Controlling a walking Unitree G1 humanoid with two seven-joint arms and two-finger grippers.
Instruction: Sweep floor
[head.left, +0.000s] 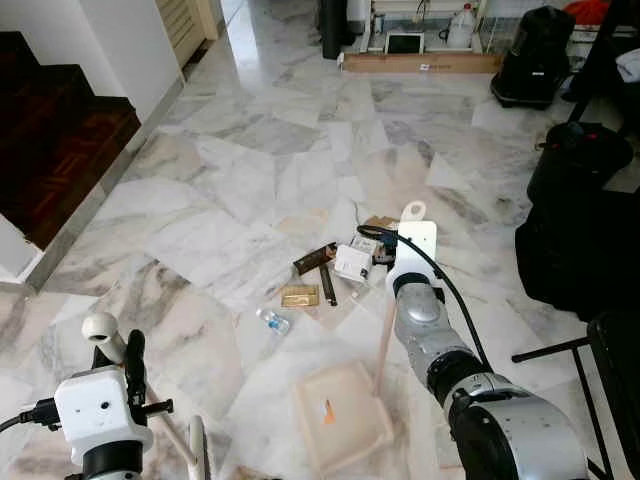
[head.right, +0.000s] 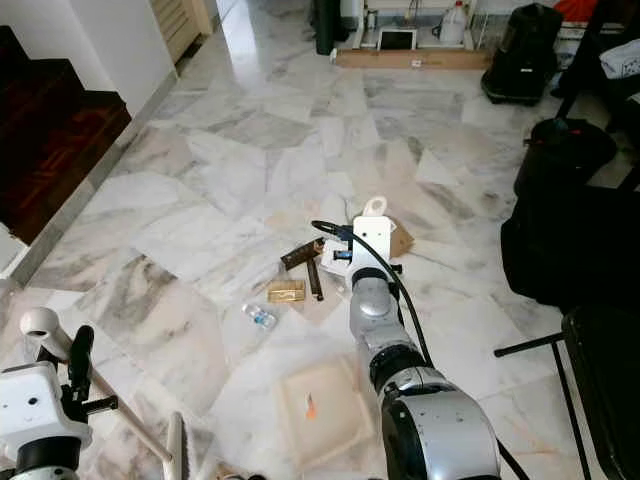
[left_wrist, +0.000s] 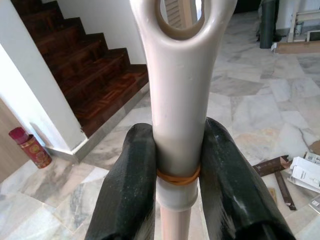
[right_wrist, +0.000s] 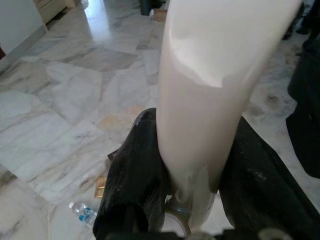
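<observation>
Left wrist view: left gripper (left_wrist: 181, 165) pinches the cream plastic broom handle (left_wrist: 180, 100), its lower length cut off. Right gripper (right_wrist: 192, 165) clamps the cream dustpan handle (right_wrist: 210, 90); the dustpan tray (head.left: 342, 414) sits below, open marble floor (head.left: 250, 150) beyond.

Silver jointed right arm (head.left: 450, 350), black cable, white wrist housings, black fingers (left_wrist: 127, 190)

Daylight fills the room evenly and the marble floor (head.left: 250, 180) is bright, with a pale sheen far beyond the right gripper (right_wrist: 192, 165) toward the doorway. The staircase (head.left: 50, 140), beyond and left of the left gripper (left_wrist: 177, 165), stays dark, and shadows on the floor are soft. Both head views are sharp, except for motion blur on the dustpan tray. In the wrist views the cream handle (right_wrist: 220, 75) close to the lens is soft and nearly overexposed, while the floor behind stays fairly clear.
</observation>
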